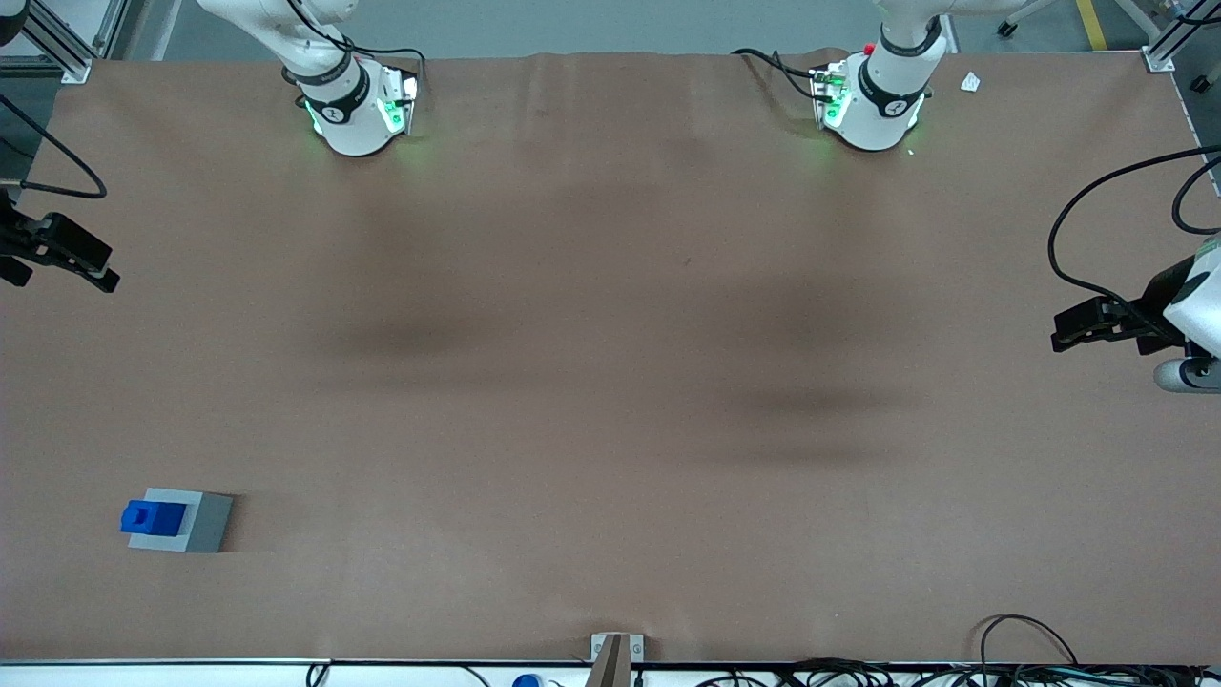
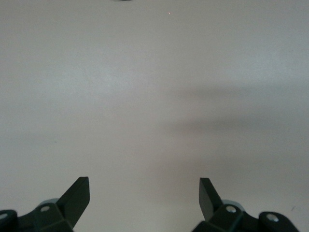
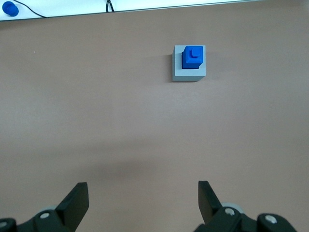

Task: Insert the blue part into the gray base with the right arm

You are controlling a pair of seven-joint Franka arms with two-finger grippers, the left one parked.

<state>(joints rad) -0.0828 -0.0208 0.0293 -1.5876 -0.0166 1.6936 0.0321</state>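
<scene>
Both fingers spread wide, my gripper [image 3: 143,200] hangs well apart from the blue part [image 3: 192,58], seated in the gray base [image 3: 189,73], socket hidden.

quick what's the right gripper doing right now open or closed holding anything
Gripper: open, holding nothing, above bare table, apart from the blue part, which sits in the gray base.

the blue part [image 1: 153,516] hides the gray base's [image 1: 205,524] socket; claw [image 3: 143,203] bases cut off.
</scene>
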